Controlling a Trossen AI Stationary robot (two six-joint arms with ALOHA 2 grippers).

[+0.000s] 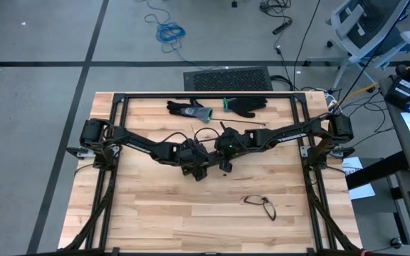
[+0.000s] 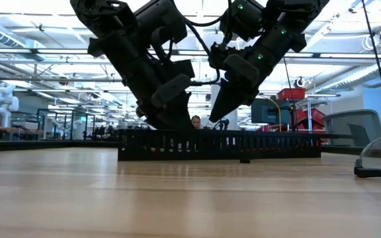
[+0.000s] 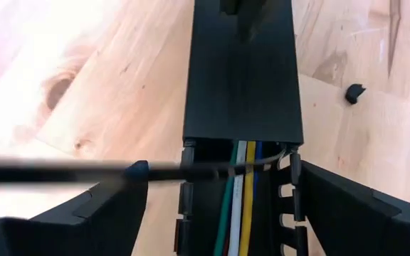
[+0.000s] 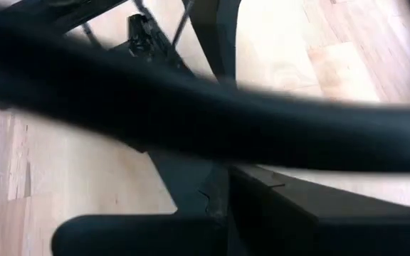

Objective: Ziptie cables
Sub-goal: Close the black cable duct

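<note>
A long black slotted duct lies on the wooden table under both arms. In the left wrist view its cover ends where the cables, green, white, yellow and blue, lie inside the open channel. A thin black strip runs crosswise to the duct's slotted wall. My left gripper is open, slanting down, one finger on each side of the duct. My right gripper is shut, its tips just above the duct, nothing visible between them. My left gripper straddles the duct at the open stretch just short of the cover's end, slanting down from above. One finger stands close against the slotted wall; whether either finger touches the duct, I cannot tell.
Two gloves lie near the table's far edge. A pair of glasses rests toward the near right. A small black piece lies on the wood beside the duct. Bare wood spreads along the near half.
</note>
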